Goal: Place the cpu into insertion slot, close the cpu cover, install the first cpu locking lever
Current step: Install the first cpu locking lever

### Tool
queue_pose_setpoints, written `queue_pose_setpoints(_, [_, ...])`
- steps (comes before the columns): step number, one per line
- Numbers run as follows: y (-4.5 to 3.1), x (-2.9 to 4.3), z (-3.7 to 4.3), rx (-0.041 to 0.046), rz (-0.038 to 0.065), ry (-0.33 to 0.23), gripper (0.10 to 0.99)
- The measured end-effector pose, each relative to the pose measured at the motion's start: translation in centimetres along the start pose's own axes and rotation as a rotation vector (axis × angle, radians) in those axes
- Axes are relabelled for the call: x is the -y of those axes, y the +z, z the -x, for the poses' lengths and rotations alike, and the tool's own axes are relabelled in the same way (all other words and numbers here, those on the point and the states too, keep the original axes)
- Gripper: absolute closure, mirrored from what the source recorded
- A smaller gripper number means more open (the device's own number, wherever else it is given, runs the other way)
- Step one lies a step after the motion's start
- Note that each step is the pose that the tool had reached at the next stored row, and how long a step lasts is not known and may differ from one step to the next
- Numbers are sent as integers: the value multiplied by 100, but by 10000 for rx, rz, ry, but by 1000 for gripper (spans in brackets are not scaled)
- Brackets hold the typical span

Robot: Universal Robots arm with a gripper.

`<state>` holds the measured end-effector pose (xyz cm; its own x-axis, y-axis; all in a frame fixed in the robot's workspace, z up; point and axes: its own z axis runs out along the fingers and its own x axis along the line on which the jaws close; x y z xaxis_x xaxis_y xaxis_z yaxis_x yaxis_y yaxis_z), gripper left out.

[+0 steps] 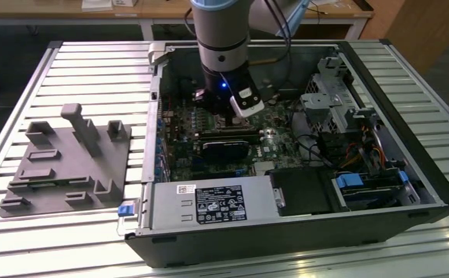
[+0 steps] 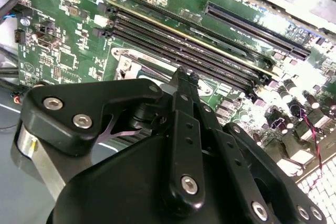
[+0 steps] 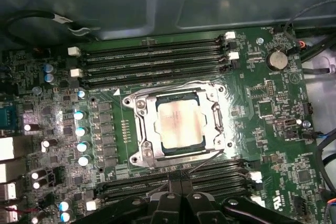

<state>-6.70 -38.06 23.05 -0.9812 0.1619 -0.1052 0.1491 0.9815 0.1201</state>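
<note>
Lying open on a slatted metal worktop, a desktop computer case shows its green motherboard to the exterior view.

Arm: one grey robot arm reaches straight down into the case, with its gripper low over the board's socket area.

Fingers: in the second wrist view the black gripper has its two fingers pressed together, tips touching, nothing visibly between them. The tips sit just above the edge of the silvery socket frame, beside the long black memory slots.

Cpu: in the first wrist view the cpu, pale silvery-beige face up, lies seated inside the insertion slot.

Cpu cover: the cpu cover lies flat around the chip, with the metal face showing through its cut-out centre.

Lever: a thin wire locking lever runs along the socket side nearest the gripper; whether it is latched I cannot tell.

Memory slots: black rows flank the socket on two opposite sides.

Other fittings in the exterior view:
- a grey moulded fixture block on the worktop, close beside the case at the exterior view's left
- a power supply with a white label
- a black graphics card
- a drive bay with blue tabs
</note>
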Motion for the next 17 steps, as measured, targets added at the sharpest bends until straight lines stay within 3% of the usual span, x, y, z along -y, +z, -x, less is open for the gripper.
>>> queue_pose_setpoints(5, [15, 18, -43, -35, 251, 61, 980])
queue_pose_setpoints(11, [41, 73, -64, -56, 435, 144, 980])
queue_pose_setpoints(17, [66, 119, -97, -90, 683, 221, 980])
